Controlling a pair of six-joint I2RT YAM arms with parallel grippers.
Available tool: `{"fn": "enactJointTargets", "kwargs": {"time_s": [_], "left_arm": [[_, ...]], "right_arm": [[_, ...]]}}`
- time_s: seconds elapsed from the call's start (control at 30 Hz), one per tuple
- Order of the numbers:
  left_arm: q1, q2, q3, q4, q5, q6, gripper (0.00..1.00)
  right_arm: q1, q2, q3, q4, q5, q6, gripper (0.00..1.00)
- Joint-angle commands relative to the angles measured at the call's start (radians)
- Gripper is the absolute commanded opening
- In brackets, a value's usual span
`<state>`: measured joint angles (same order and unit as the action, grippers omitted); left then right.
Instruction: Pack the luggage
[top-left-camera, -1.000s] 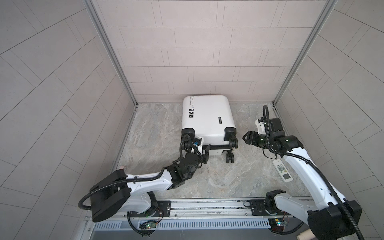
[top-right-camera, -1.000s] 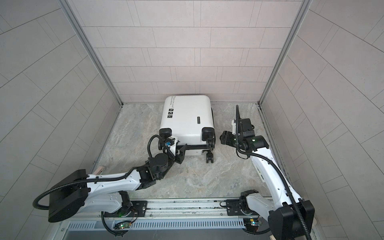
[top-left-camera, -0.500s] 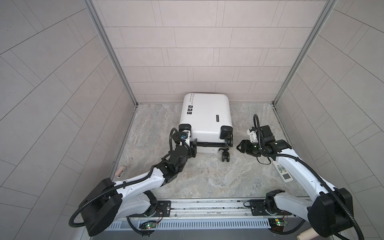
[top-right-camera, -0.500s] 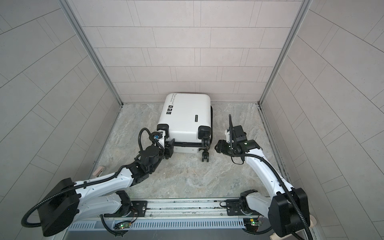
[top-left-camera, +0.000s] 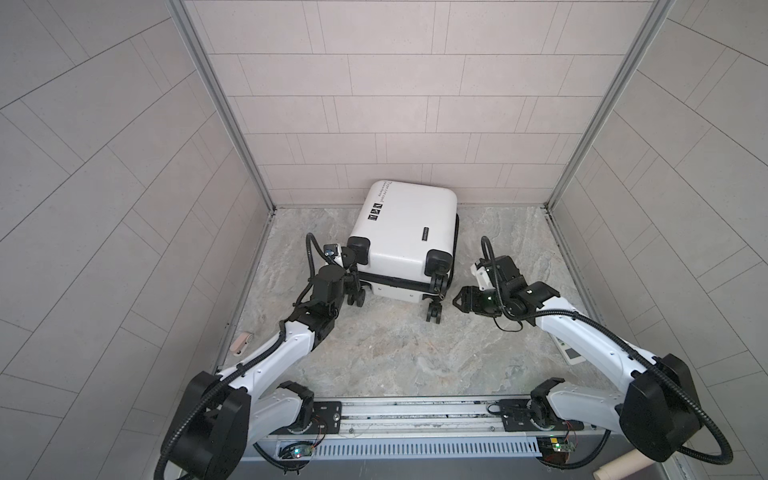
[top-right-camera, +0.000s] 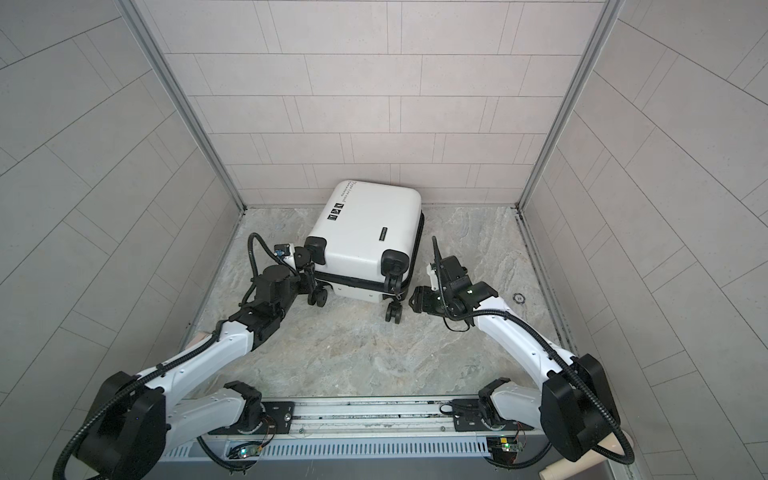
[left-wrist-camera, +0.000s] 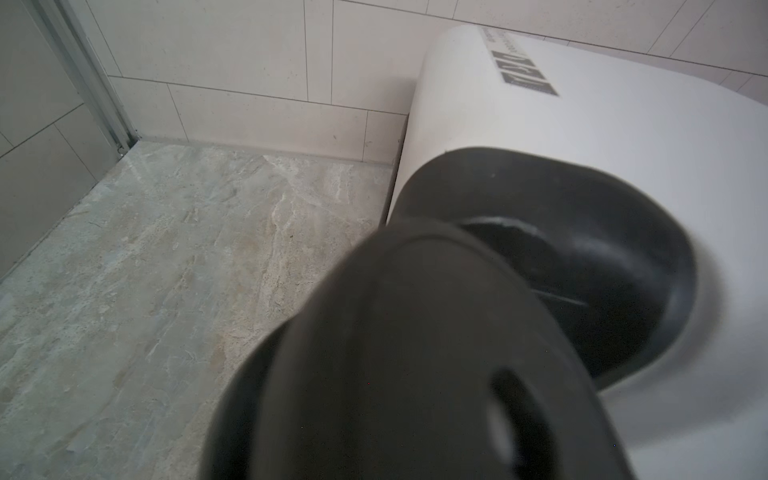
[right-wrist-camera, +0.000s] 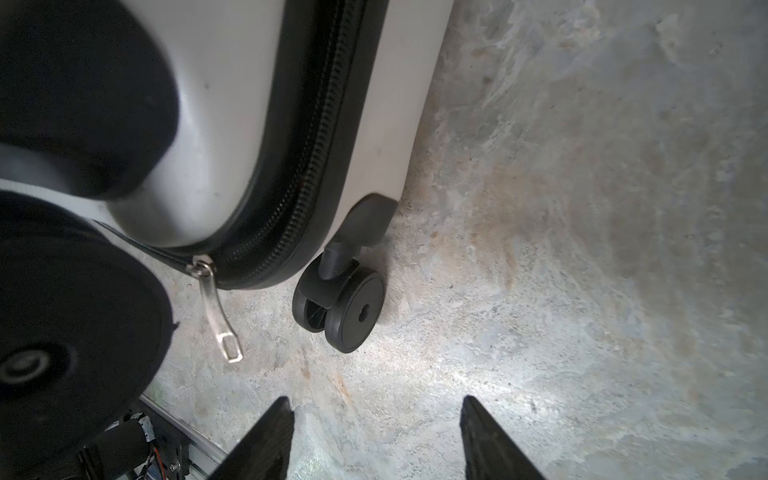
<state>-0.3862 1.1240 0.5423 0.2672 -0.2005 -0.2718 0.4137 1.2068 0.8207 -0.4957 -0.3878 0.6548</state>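
The white suitcase (top-left-camera: 405, 232) lies at twelve o'clock; the right gripper (right-wrist-camera: 376, 419), jaws apart and empty, faces its five-o'clock zipper pull (right-wrist-camera: 216, 309), probably to work the zip, while the left gripper (top-left-camera: 352, 286) steadies near the seven-o'clock wheel (top-left-camera: 358, 297), its jaws hidden so I cannot tell their state.

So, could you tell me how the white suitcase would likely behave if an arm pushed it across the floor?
Lying flat, the luggage would probably slide, not roll, since its wheels jut from the near end. The smooth shell looks stiff yet likely slippery for the open right gripper. Low and broad, it should hardly tip.
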Motion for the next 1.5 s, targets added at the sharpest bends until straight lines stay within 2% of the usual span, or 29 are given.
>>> {"fn": "enactJointTargets", "kwargs": {"time_s": [0.0,0.1,0.2,0.37,0.47,0.57,0.87,1.0,1.07,1.2,1.47], "left_arm": [[0.018,-0.024,0.058,-0.072,0.049,-0.005,0.62],[0.007,-0.086,0.075,-0.109,0.108,-0.019,0.62],[-0.062,-0.161,0.103,-0.204,0.071,-0.031,0.61],[-0.285,-0.24,0.134,-0.323,-0.072,-0.036,0.61],[-0.407,-0.228,0.155,-0.351,-0.123,-0.067,0.61],[-0.487,-0.189,0.181,-0.345,-0.138,-0.09,0.6],[-0.588,-0.071,0.257,-0.27,-0.117,-0.178,0.59],[-0.658,0.023,0.32,-0.256,-0.159,-0.197,0.59],[-0.69,0.069,0.364,-0.279,-0.2,-0.223,0.59],[-0.738,0.145,0.454,-0.35,-0.212,-0.255,0.62],[-0.758,0.288,0.582,-0.454,-0.188,-0.353,0.68]], "right_arm": [[0.013,0.007,0.023,0.034,0.025,0.014,0.66],[0.014,0.008,0.016,0.048,0.026,0.009,0.66],[0.012,0.018,0.017,0.051,0.03,-0.005,0.67],[-0.004,0.052,0.027,0.06,0.025,-0.018,0.69],[-0.012,0.07,0.039,0.062,0.024,-0.023,0.7],[-0.019,0.076,0.054,0.051,0.025,-0.03,0.71],[-0.072,0.025,0.033,0.015,0.027,-0.053,0.72],[-0.113,0.001,0.019,0.0,0.017,-0.061,0.73],[-0.129,-0.011,0.016,-0.01,0.011,-0.069,0.74],[-0.159,-0.028,0.013,-0.028,0.005,-0.084,0.75],[-0.176,-0.042,-0.01,-0.019,-0.006,-0.083,0.76]]}}
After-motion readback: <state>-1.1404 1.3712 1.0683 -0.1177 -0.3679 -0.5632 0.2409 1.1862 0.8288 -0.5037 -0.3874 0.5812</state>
